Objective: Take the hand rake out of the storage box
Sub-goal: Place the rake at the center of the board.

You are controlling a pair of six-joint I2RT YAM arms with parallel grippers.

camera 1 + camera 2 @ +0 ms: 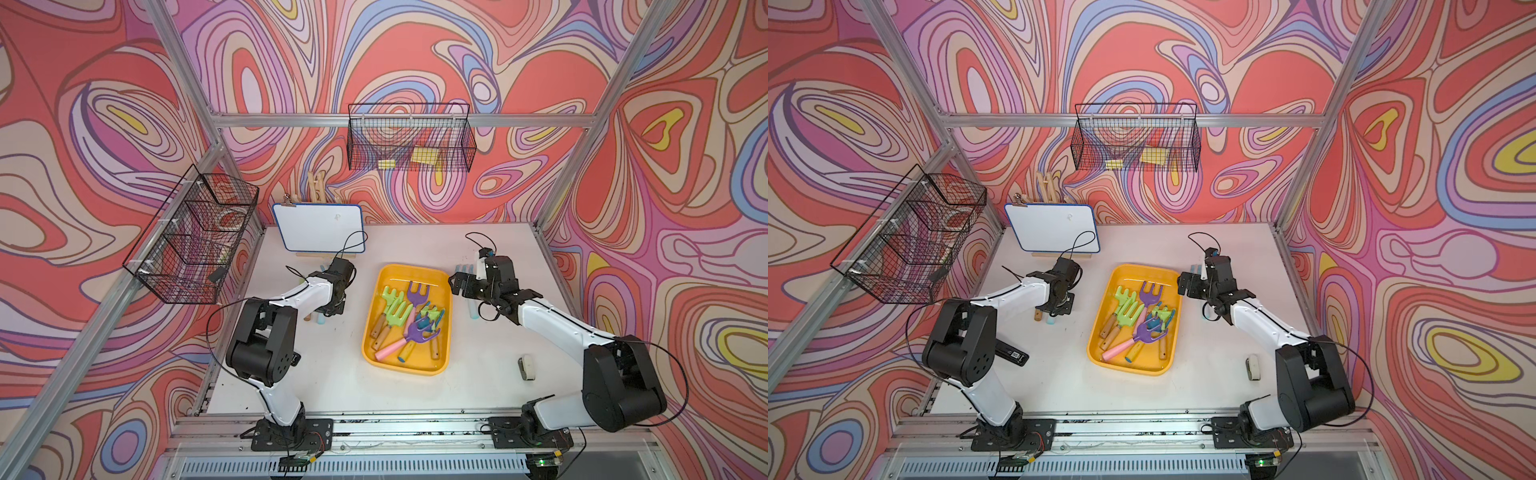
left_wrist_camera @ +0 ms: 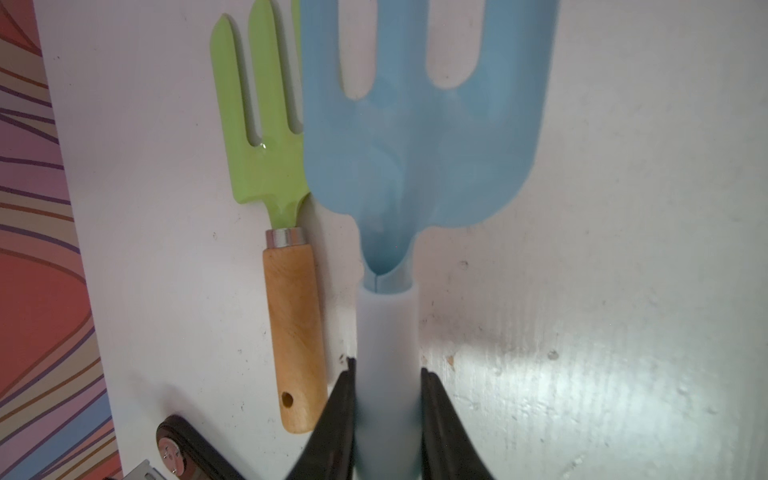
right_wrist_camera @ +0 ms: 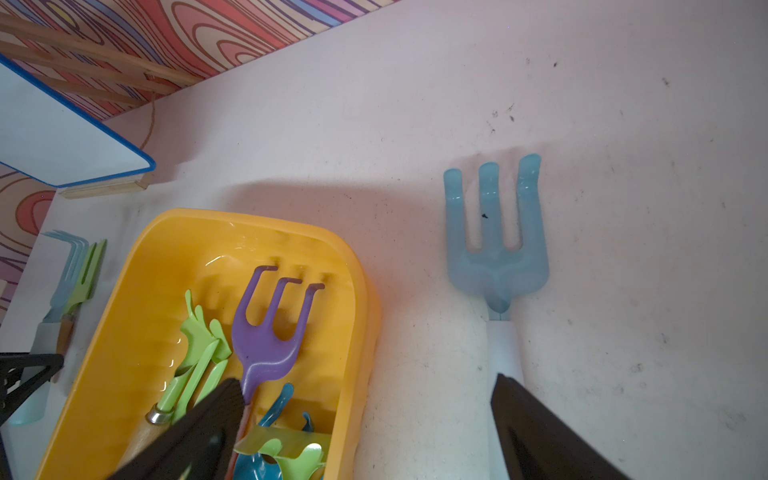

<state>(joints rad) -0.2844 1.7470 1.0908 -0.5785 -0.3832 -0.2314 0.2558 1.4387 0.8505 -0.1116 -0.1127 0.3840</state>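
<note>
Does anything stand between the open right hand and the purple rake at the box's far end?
Nothing visible does. The right hand hangs open over the storage box rim, one finger near the neck of the purple rake. Its head lies uncovered; a green rake lies beside it.

White scuffed desk [image 1: 332, 386], yellow storage box [image 1: 401, 368] at its middle, whiteboard [image 1: 318, 226] standing at the back, green rake [image 2: 266, 166] lying left of the box, pale blue rake [image 3: 494, 249] lying right of it, small white block [image 1: 527, 367] near the front right
</note>
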